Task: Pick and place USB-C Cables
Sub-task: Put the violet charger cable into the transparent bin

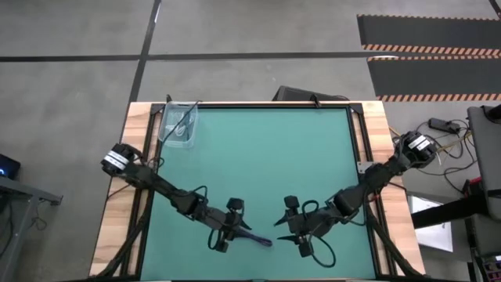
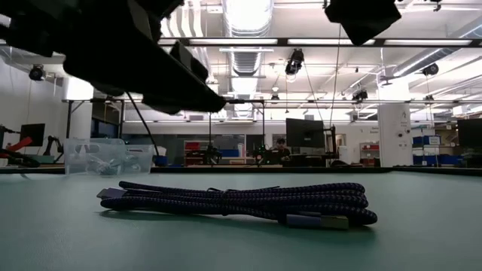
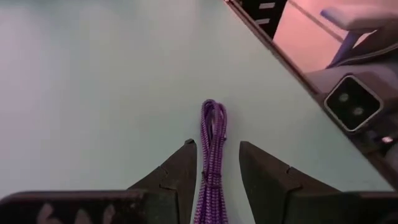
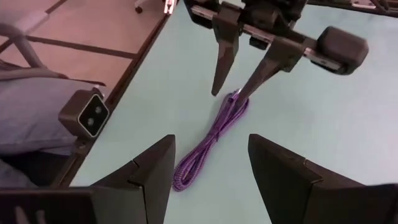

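A dark purple braided USB-C cable bundle point(image 1: 254, 237) lies flat on the green table near its near edge, long and narrow point(image 2: 241, 202). My left gripper point(image 1: 237, 232) is open just above one end of it. Its fingers stand on either side of the bundle point(image 3: 212, 124), which runs along between them. My right gripper point(image 1: 283, 233) is open a little to the right and points toward the bundle's other end point(image 4: 186, 171); it also sees the left gripper point(image 4: 229, 94). The other cables lie in a clear container point(image 1: 178, 125) at the far left corner.
The clear container point(image 2: 94, 156) stands far off at the table's far left. A small grey camera block point(image 4: 87, 112) sits at the table's near edge, close to the cable. The table's wooden frame point(image 1: 117, 227) borders the green mat, which stretches open between the grippers and the far edge.
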